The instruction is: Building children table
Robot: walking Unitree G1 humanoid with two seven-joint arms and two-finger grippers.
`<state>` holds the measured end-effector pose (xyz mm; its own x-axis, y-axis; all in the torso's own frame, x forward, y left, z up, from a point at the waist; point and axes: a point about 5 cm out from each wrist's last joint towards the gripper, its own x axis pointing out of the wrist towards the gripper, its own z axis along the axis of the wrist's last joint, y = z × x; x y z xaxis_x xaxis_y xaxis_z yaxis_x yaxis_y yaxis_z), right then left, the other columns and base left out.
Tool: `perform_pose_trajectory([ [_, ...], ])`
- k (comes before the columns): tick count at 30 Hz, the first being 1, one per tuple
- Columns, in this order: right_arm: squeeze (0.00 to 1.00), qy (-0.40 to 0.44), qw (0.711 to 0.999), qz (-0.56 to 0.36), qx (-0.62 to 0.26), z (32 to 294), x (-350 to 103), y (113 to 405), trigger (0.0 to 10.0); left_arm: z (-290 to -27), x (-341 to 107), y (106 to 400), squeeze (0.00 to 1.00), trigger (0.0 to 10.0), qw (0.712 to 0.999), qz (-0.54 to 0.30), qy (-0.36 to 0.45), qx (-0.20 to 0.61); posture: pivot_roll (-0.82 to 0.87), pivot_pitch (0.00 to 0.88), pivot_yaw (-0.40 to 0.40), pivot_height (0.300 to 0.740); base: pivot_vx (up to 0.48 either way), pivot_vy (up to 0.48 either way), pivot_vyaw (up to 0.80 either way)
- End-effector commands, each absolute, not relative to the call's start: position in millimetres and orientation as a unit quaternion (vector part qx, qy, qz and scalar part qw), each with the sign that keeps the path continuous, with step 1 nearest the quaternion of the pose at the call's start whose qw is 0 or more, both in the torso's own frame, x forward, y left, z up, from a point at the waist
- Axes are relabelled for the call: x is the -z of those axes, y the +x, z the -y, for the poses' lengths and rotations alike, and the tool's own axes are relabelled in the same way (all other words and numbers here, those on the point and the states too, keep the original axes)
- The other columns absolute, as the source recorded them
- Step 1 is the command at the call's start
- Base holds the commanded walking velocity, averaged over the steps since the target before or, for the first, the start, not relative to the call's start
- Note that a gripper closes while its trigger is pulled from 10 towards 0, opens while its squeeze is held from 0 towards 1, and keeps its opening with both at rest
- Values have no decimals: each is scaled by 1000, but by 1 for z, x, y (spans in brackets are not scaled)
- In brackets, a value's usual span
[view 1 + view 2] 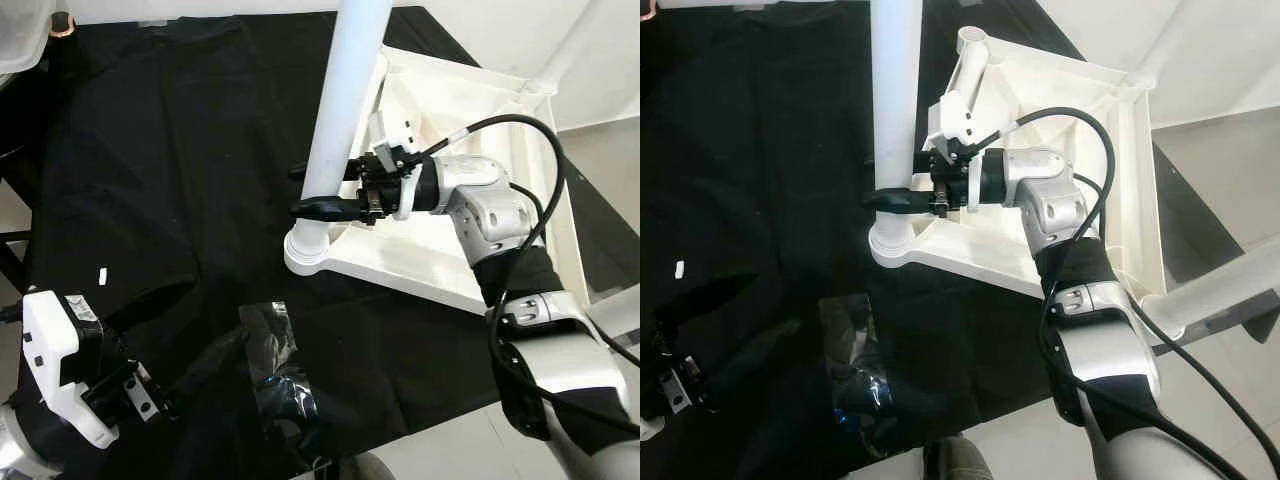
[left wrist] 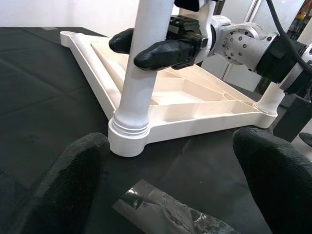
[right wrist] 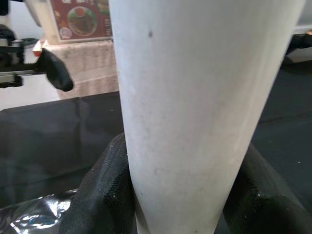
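Black cloth covers work surface, pale floor at edges. White tabletop lies upside down on cloth, roughly square, ribbed underside up. White leg stands upright in near corner socket; another leg already fitted at another corner. Right gripper clamps fingers around near leg, low on shaft. Left gripper hovers well apart, fingers spread, holding nothing. Crumpled plastic wrap lies near socket. Judgement: assembly partway; near leg probably needs tightening, table needs flipping.
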<state>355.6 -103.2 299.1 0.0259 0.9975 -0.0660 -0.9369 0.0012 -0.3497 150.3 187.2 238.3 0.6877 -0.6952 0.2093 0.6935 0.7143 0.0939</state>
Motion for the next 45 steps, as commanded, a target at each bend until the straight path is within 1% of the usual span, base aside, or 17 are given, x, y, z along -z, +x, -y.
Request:
perform_pose_trajectory([
  [1,0,-145,691,99,-701,111,-292,353,0,-184,-236,148,0,10000,917,108,5,384,202,306,-137,740,0,0,0],
  [4,0,-126,700,92,-697,111,-271,342,0,-184,-236,148,0,10000,917,108,5,383,199,300,-144,740,0,0,0],
  [6,0,-92,746,88,-654,98,-243,328,0,-184,-236,147,0,10000,918,108,5,382,199,296,-151,740,0,0,0],
  [7,0,-69,807,78,-581,85,-225,324,0,-185,-235,147,0,10000,918,107,6,381,198,293,-151,740,0,0,0],
  [8,0,-69,807,78,-581,85,-225,324,0,-185,-235,147,0,10000,918,107,6,381,198,293,-151,740,0,0,0],
  [9,0,-87,943,41,-319,81,-188,312,0,-186,-235,148,0,10000,918,107,7,381,187,291,-147,740,0,0,0],
  [16,0,-199,955,69,-207,82,-183,293,0,-186,-237,154,0,10000,915,115,5,387,174,275,-118,740,0,0,0],
  [25,0,-143,968,64,-197,67,-189,287,0,-182,-235,158,0,10000,911,117,-2,396,160,274,-111,740,0,0,0],
  [26,0,-127,967,69,-211,62,-191,286,10000,-182,-235,158,0,10000,911,117,-1,396,161,274,-111,740,0,0,0],
  [27,0,-110,966,78,-219,61,-198,287,10000,-183,-235,158,0,10000,911,118,-1,396,163,275,-112,740,0,0,0],
  [28,1000,-102,966,86,-223,61,-202,289,10000,-183,-236,158,0,10000,911,118,-1,396,163,275,-112,740,0,0,0],
  [34,1000,-66,949,120,-283,61,-223,297,10000,-183,-235,158,0,10000,911,117,1,396,164,277,-116,740,0,0,0],
  [40,1000,-59,879,160,-446,67,-259,306,10000,-183,-235,158,0,10000,911,117,3,395,170,279,-118,740,0,0,0],
  [41,812,-73,857,163,-484,69,-262,305,10000,-183,-235,158,0,10000,911,117,3,395,172,279,-117,740,0,0,0],
  [43,812,-80,842,163,-508,70,-263,304,10000,-183,-236,158,0,10000,911,117,3,395,172,279,-117,740,0,0,0],
  [44,0,-106,813,153,-551,79,-265,308,10000,-182,-236,158,0,10000,911,118,3,395,174,283,-118,740,0,0,0],
  [45,0,-113,807,148,-560,83,-267,313,10000,-182,-236,158,0,10000,911,118,3,395,173,282,-118,740,0,0,0],
])
